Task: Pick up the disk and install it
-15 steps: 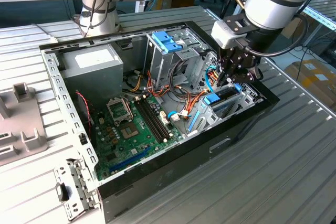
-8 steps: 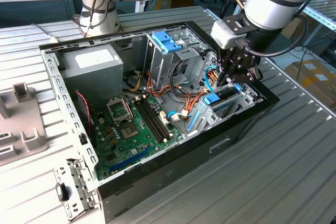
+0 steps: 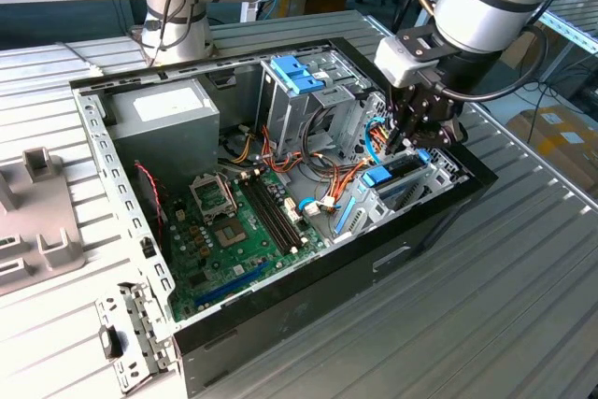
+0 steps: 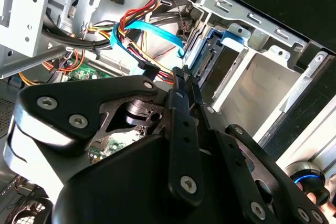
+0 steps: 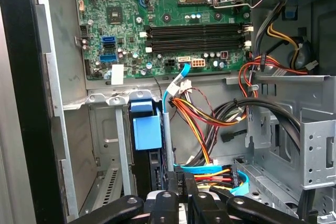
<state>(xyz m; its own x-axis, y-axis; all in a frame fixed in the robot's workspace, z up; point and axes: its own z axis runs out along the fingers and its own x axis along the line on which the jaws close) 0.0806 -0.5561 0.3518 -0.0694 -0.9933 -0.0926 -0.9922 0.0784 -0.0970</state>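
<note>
**Blue-railed disk seated upright in the drive bay, gripper above it**

Blue plastic rails and a blue end tab frame the disk [image 3: 397, 178], a flat dark rectangular drive standing on edge in the metal drive bay [image 3: 439, 170] at the case's end toward the exterior view's right. In the first wrist view the disk [image 5: 147, 129] shows its smooth blue tab between grey sheet-metal bay walls, dark body below.

Black gripper [image 3: 411, 142] hangs right over the bay, just above the disk; whether it touches is unclear. Jaw state: shut but for a narrow gap, the fingertips partly visible.

Open black PC case [image 3: 280, 310] lies on a ribbed metal table [image 3: 486, 324]. Green motherboard [image 3: 234, 231] with black RAM slots and a square CPU socket. Grey boxy power supply [image 3: 163, 119]. Tall perforated metal cage [image 3: 299, 105] with a light blue latch [image 3: 297, 74] on top. Red, orange and yellow wire bundle [image 5: 202, 124]; thin blue flat cable [image 4: 152, 32]. No print legible.
</note>
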